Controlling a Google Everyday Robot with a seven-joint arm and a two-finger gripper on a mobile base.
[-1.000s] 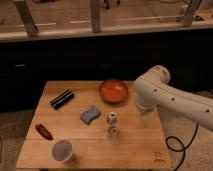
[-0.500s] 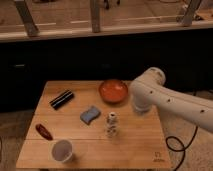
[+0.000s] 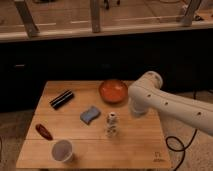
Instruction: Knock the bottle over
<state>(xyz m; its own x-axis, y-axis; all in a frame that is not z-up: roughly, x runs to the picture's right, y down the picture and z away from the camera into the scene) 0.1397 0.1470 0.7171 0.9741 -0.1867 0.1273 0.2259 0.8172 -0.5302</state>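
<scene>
The bottle (image 3: 112,124) is small and whitish with a pale label and a white cap. It stands upright near the middle of the wooden table (image 3: 135,150). My white arm comes in from the right. Its gripper (image 3: 136,108) hangs below the arm's rounded end, to the right of the bottle and a little behind it, apart from it.
An orange bowl (image 3: 113,90) sits at the back, just left of the arm. A blue sponge (image 3: 90,115) lies left of the bottle. A black cylinder (image 3: 61,99) lies at the back left, a reddish-brown object (image 3: 44,131) at the left edge, a white paper cup (image 3: 62,150) at the front left. A black cable (image 3: 180,145) trails right of the table.
The arm has moved left across the table toward the bottle. The bottle stays upright in the same place.
</scene>
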